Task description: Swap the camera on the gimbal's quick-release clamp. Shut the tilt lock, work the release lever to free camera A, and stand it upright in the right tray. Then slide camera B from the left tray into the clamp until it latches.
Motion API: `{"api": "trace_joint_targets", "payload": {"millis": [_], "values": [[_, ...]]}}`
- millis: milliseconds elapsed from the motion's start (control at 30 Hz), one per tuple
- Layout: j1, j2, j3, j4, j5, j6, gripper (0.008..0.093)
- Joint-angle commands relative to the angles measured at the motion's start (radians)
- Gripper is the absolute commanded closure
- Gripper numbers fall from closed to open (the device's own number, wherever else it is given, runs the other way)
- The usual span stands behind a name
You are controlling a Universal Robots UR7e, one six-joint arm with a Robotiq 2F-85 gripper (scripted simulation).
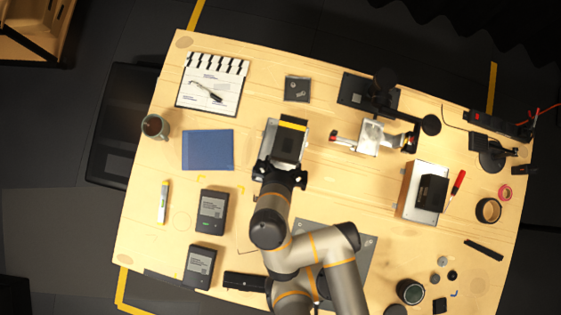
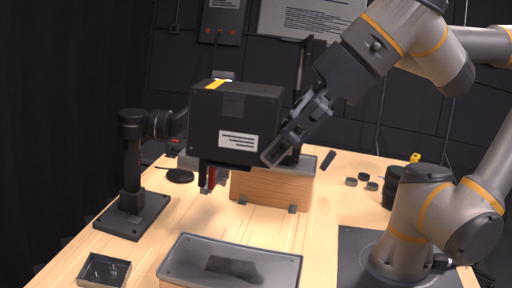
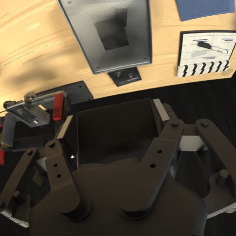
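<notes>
The yellow-striped black camera (image 2: 234, 122) hangs in the air above the empty grey tray (image 2: 230, 267), well clear of its floor. My gripper (image 3: 111, 127) has its fingers clamped on the camera's two sides (image 1: 287, 143). The tray (image 3: 109, 34) shows a dark reflection of the camera in its middle. The gimbal's quick-release clamp (image 1: 370, 137) stands empty, with its red-tipped release lever (image 3: 58, 103) pointing toward the tray. The other black camera (image 1: 431, 192) sits in the tray on the wooden block (image 1: 420, 192).
The gimbal post and base (image 2: 132, 192) stand beside the tray. A small parts dish (image 2: 105, 271) lies at the table edge. A clapperboard (image 1: 213, 83), blue pad (image 1: 208, 149) and mug (image 1: 154, 127) lie beyond; lens caps (image 2: 362, 180) sit near my base.
</notes>
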Motion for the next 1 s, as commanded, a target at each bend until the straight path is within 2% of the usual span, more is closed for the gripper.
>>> {"api": "trace_joint_targets", "payload": {"millis": [0,167,333,967], "values": [[0.000,-0.004,-0.017,0.008,-0.002,0.000,0.0934],[0.000,-0.014,-0.080,0.083,-0.002,0.000,0.0934],[0.000,-0.017,-0.116,0.123,-0.002,0.000,0.0934],[-0.010,-0.021,-0.126,0.138,0.003,-0.009,0.0934]]}}
